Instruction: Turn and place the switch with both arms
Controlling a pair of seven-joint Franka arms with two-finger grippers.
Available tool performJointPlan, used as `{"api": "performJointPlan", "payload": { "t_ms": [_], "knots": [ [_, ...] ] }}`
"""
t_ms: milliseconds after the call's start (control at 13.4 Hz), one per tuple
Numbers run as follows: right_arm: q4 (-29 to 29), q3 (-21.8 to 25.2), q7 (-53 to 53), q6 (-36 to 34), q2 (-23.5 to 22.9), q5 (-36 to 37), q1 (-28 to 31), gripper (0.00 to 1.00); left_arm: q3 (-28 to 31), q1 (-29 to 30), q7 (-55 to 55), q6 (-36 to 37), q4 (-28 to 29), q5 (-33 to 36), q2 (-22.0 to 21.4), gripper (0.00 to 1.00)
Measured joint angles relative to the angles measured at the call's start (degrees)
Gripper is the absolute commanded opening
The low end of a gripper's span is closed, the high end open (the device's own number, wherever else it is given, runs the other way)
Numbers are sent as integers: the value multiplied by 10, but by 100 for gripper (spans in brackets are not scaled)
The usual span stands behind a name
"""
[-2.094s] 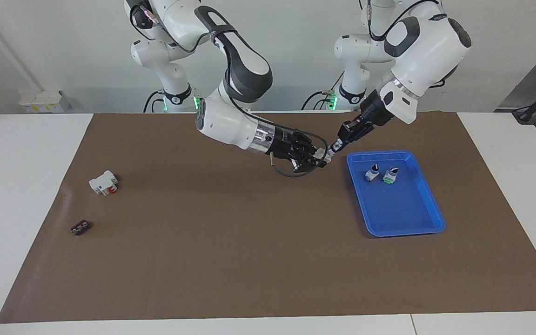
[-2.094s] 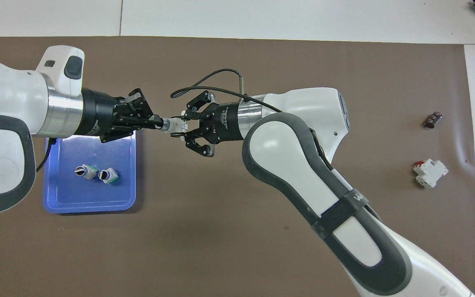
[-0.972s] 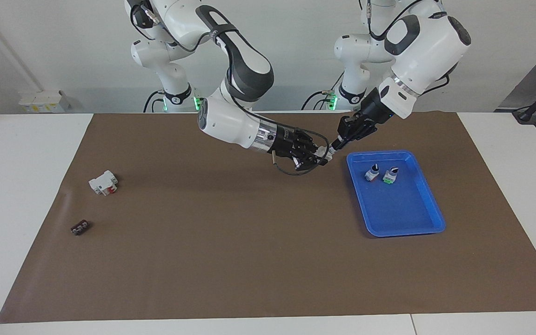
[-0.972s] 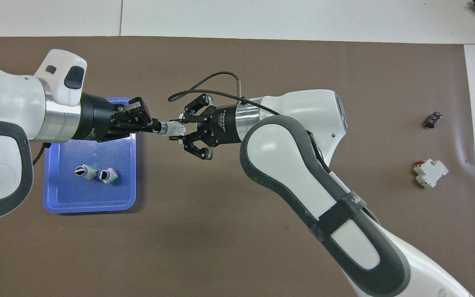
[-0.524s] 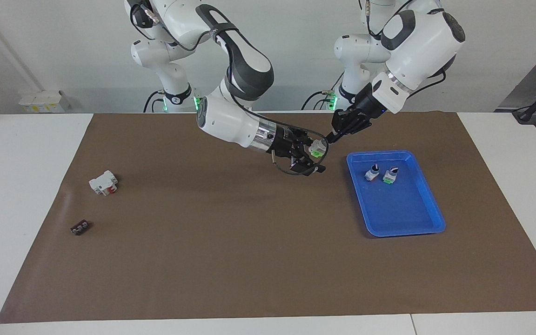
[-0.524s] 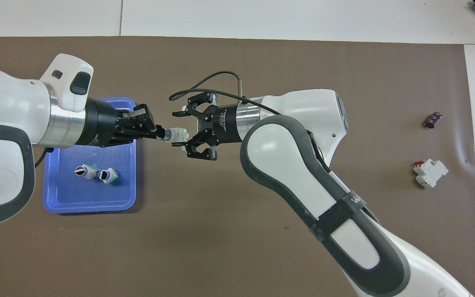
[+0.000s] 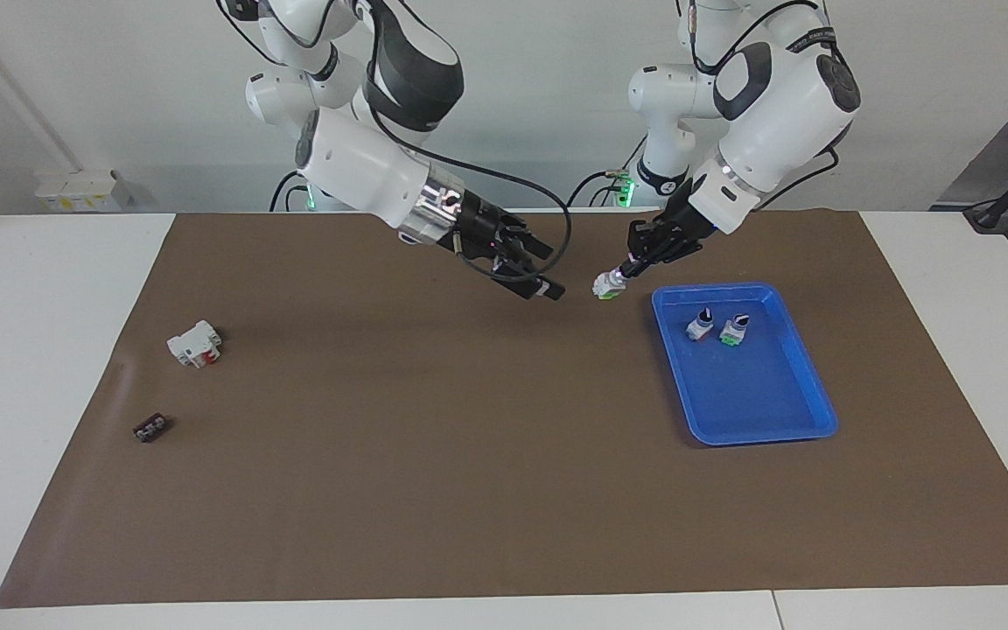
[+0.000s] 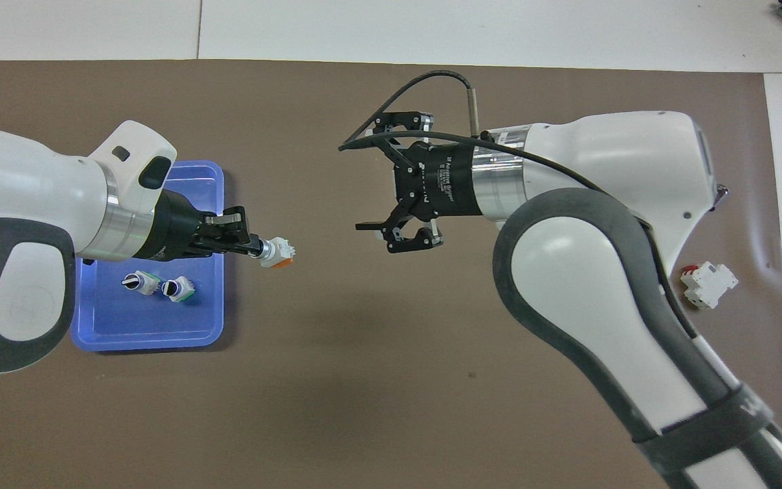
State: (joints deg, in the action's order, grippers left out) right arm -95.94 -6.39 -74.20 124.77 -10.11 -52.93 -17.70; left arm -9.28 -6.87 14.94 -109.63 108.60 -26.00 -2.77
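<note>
My left gripper point(image 7: 629, 267) is shut on the knob end of the switch point(image 7: 606, 285) and holds it above the brown mat, beside the blue tray's point(image 7: 758, 436) corner nearest the robots. In the overhead view the left gripper point(image 8: 255, 246) points the switch point(image 8: 277, 252) toward the right arm's end of the table. My right gripper point(image 7: 546, 271) is open and empty in the air, a short gap from the switch. It also shows wide open in the overhead view point(image 8: 391, 178).
Two more switches point(image 7: 698, 325) point(image 7: 734, 329) lie in the blue tray point(image 8: 146, 343). A white block with a red part point(image 7: 195, 343) and a small black component point(image 7: 151, 428) lie on the mat at the right arm's end.
My right gripper has let go of the switch, opened wide and drawn back and up toward its own end. My left gripper has kept the switch and tilted it downward beside the tray.
</note>
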Motion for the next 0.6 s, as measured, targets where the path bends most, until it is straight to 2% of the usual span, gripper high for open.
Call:
{"api": "performJointPlan", "payload": {
  "t_ms": [224,449,598],
  "knots": [
    [-20,1,59,-68,33,162,52,99,1,10,-46,-34,36,62,-2,0],
    [-28,2,135,-76,36,341,69,99,2,26,-84,-107,79,134,14,0],
    [-31,2,207,-78,35,421,81,99,3,47,-112,-138,84,176,36,0]
  ]
}}
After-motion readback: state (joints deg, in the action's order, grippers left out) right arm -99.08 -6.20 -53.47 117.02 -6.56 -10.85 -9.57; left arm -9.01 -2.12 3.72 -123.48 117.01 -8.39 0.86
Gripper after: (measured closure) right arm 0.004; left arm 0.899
